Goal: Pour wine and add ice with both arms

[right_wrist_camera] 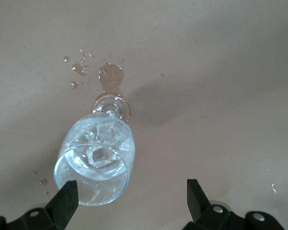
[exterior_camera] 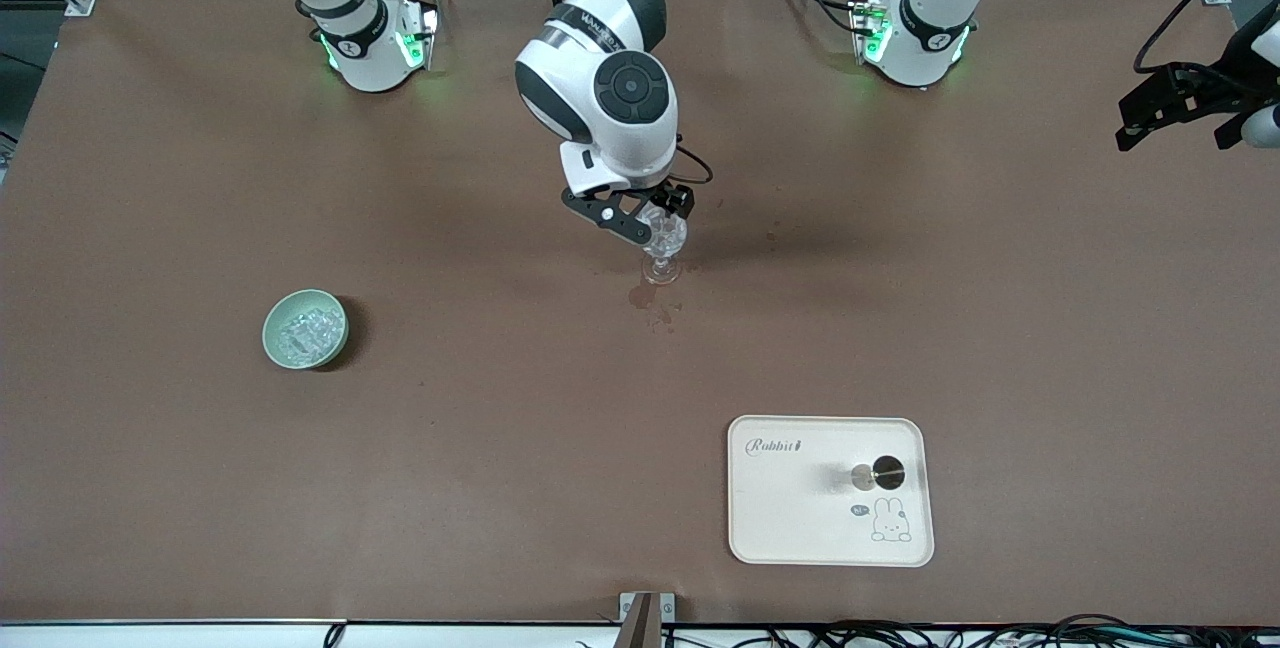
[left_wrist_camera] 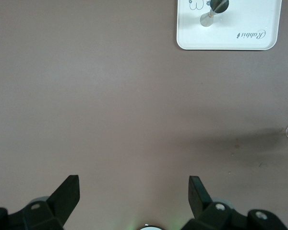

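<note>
1. The right gripper (exterior_camera: 655, 213) is held over the stemmed glass (exterior_camera: 662, 246) at mid-table, fingers spread wide, nothing gripped.
2. Ice (right_wrist_camera: 102, 155) is seen inside the glass; more ice (exterior_camera: 305, 333) lies in the green bowl (exterior_camera: 278, 347) toward the right arm's end.
3. The left gripper (left_wrist_camera: 134, 189) waits, jaws wide open and empty.
4. A spill (exterior_camera: 643, 296) is seen beside the glass's foot.
5. A cream tray (exterior_camera: 790, 518) sits nearer the camera.
</note>
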Available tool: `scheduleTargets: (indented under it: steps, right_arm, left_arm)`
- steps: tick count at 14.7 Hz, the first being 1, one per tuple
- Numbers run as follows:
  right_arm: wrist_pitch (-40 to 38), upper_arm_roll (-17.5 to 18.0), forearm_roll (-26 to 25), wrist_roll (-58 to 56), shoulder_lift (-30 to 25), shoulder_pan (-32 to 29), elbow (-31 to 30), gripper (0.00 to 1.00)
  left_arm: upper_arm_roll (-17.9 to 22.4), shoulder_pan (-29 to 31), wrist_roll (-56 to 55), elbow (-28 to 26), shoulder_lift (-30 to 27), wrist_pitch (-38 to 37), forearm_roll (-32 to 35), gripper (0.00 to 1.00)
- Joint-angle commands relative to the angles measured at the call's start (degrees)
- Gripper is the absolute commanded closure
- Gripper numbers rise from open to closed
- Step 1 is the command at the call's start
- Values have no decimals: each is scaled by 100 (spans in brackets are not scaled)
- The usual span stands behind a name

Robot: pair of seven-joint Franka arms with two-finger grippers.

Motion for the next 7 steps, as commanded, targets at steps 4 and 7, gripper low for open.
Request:
scheduleTargets:
  steps: [4, 7]
  right_arm:
    - [-141, -5, -127, -257, -678, -594, 330, 0]
    - [-194, -277, -408, -417, -1302, -875, 330, 0]
  left_arm:
    - [30, -35, -27, -172, -84, 101, -294, 0]
    - [12, -97, -9, -172, -57, 101, -286, 0]
